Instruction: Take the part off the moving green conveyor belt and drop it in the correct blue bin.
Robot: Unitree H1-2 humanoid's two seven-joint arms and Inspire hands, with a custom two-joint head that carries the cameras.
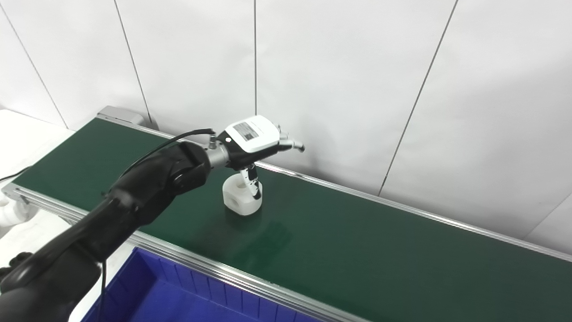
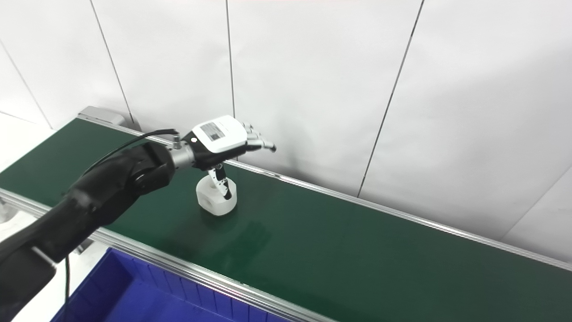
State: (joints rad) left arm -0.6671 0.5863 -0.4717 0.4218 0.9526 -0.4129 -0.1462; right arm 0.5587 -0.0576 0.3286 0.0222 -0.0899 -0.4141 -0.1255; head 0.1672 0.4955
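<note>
left hand over the dark green conveyor belt, fingers spread and extended toward 2 o'clock, thumb hanging down in front of the part. released, grasping nothing. right hand not in view.

white blocky plastic part sits on the belt directly under the palm, at 6 o'clock of the hand. thumb close to it; contact cannot be told.

blue plastic bin at 7 o'clock of the part, beyond the belt's near rail.

progress: early. hand positioned above part; grasp, lift, carry and drop all left.
</note>
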